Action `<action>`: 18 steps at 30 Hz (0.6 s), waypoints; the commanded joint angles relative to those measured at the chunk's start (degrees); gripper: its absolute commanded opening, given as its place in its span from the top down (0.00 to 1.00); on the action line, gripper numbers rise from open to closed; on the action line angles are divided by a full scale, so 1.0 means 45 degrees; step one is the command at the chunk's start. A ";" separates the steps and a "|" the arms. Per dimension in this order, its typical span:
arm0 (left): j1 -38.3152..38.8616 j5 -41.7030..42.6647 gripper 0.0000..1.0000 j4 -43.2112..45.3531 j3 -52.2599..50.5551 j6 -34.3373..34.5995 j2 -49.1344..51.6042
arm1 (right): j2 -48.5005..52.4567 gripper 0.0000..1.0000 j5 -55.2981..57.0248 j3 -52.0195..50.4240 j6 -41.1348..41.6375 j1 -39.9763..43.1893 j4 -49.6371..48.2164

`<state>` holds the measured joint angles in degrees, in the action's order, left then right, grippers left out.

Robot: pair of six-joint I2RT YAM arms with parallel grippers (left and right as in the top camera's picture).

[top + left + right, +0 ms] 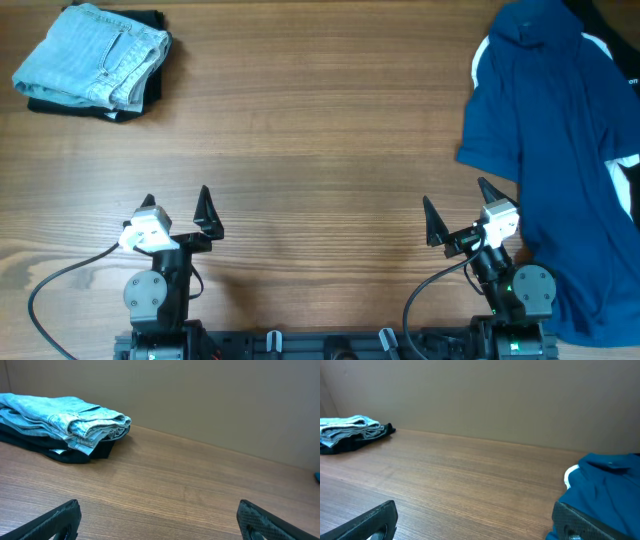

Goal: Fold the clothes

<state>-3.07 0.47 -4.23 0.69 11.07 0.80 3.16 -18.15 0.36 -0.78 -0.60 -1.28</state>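
The polo shirt [560,170] lies at the table's [320,130] right edge, apparently over another garment [628,190]; folded stack [95,60] far left.

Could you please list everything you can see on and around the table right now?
Jeans: one folded pair, light blue, far-left corner, on top of the black garment.
Black garment: one, folded, under the jeans.
Polo shirt: one, dark blue, spread unfolded at the right edge.
White fabric: edges only, showing from under the polo shirt; count unclear.
Table: one, brown wood.
Left gripper: black fingers, open, near edge.
Right gripper: black fingers, open, beside the polo shirt.
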 commanded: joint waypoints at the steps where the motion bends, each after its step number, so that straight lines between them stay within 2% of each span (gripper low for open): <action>1: -0.0058 0.0019 0.00 -0.0005 -0.0078 0.0117 -0.0083 | -0.0053 0.00 0.0034 -0.0015 -0.0121 0.0034 -0.0058; 18: -0.0058 0.0019 0.00 -0.0005 -0.0078 0.0117 -0.0083 | -0.0053 0.00 0.0568 -0.0015 -0.0525 0.0034 -0.0034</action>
<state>-3.07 0.47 -4.23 0.69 11.07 0.80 3.16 -17.93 0.36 -0.78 -0.60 -1.28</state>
